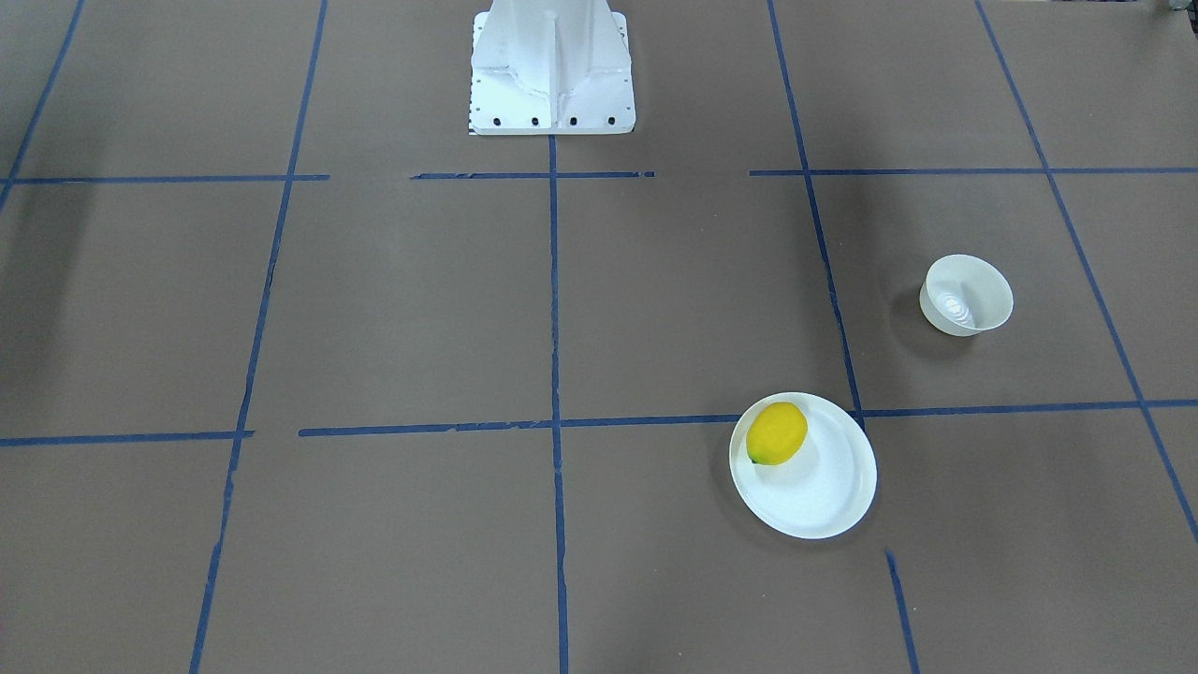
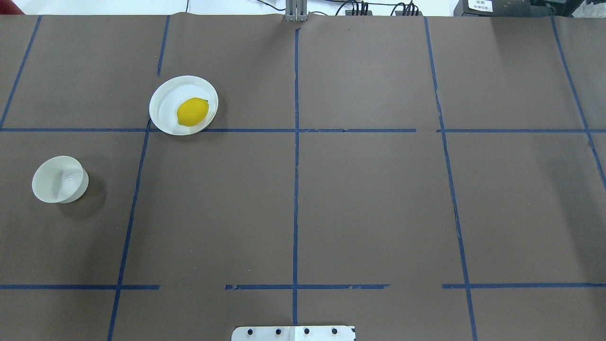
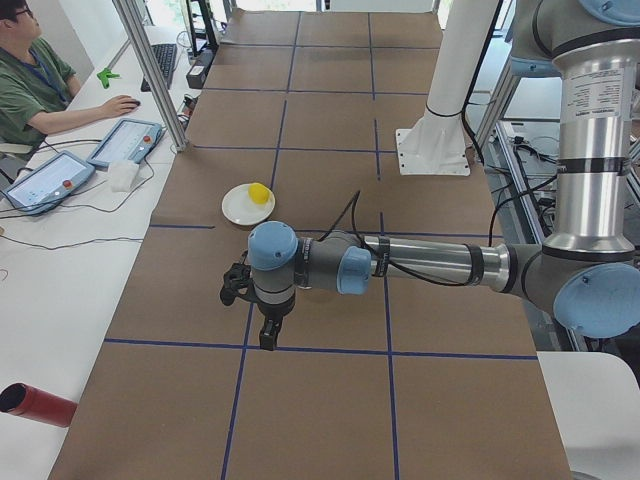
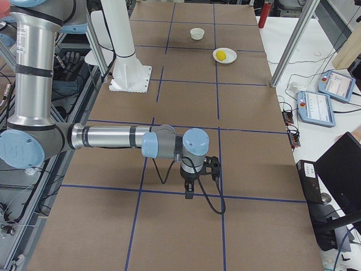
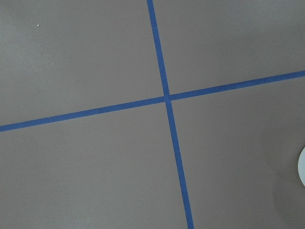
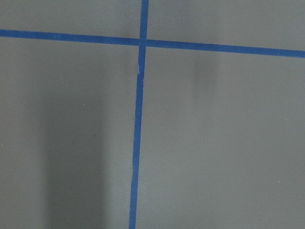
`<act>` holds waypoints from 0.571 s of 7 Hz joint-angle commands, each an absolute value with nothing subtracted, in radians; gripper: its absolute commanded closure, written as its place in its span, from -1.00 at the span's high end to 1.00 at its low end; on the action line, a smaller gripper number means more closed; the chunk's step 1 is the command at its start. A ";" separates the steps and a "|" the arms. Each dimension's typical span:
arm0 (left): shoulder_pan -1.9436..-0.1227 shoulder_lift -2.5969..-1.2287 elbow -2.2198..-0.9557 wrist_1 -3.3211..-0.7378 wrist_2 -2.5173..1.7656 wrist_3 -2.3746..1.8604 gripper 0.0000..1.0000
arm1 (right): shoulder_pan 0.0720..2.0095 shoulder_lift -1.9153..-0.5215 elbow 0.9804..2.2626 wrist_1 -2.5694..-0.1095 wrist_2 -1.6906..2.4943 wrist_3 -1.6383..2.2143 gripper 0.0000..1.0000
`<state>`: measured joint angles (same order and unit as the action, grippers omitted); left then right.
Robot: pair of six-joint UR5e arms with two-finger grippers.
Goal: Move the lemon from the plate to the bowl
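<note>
Fingers [image 3: 267, 338] unclear; one lemon [image 1: 777, 433], one plate [image 1: 828, 496], one bowl [image 1: 996, 298].

A white rim [image 5: 302, 167] was cut off at four o'clock of the left wrist view; the left gripper [image 3: 268, 338] and right gripper [image 4: 189, 193] showed too small to read their jaws

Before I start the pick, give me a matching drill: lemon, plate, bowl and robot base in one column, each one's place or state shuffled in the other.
1 lemon
2 plate
3 bowl
4 base

a empty, clear of the tape
b edge over the tape
c lying on the plate
d has a row of black bolts

Pairs: 1-c, 2-b, 3-a, 4-d
</note>
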<state>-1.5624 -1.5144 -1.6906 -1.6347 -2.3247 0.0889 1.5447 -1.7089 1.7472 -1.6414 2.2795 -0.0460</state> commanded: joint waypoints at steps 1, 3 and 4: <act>-1.562 -1.514 -1.690 -1.635 -2.325 0.089 1.00 | 1.545 -1.709 1.747 -1.641 2.279 -0.046 1.00; -1.560 -1.514 -1.678 -1.635 -2.322 0.087 1.00 | 1.545 -1.709 1.747 -1.641 2.279 -0.046 1.00; -1.560 -1.516 -1.690 -1.637 -2.324 0.090 1.00 | 1.545 -1.709 1.747 -1.641 2.279 -0.046 1.00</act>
